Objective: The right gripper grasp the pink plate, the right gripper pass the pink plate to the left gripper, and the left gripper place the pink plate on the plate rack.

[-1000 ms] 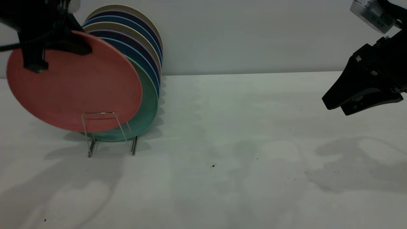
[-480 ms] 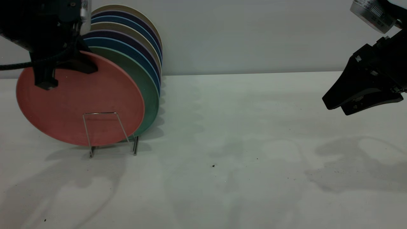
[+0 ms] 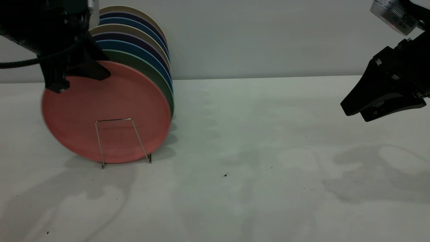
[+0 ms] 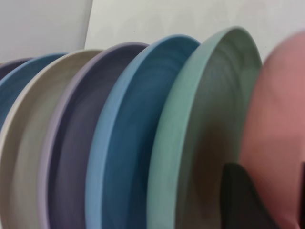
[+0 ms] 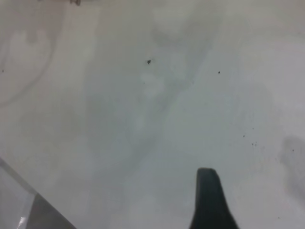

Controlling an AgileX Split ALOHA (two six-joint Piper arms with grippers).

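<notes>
In the exterior view, the pink plate (image 3: 107, 112) stands on edge at the front of the plate rack (image 3: 122, 143), its flat face turned toward the camera and its lower rim down at the table (image 3: 252, 151) behind the rack's front wire loop. It leans slightly back against the teal-green plate (image 3: 153, 75) just behind it. Behind that one, a row of blue, purple and beige plates (image 3: 141, 37) stands on edge in the same direction, so the rack is packed. The left gripper (image 3: 72, 72) comes down from the upper left and is opening to let go of the pink plate's upper left rim, one jaw across the front face. The right gripper (image 3: 381, 107) hangs well apart at the far right, above the table, with its jaws close together and nothing between them.

In the left wrist view, the pink plate (image 4: 281, 138) sits edge-on beside the teal-green plate (image 4: 190, 143), with a black fingertip (image 4: 243, 200) lying in the narrow gap between the two.

In the right wrist view, only bare table (image 5: 143, 119) and one dark fingertip (image 5: 209, 200) show.
</notes>
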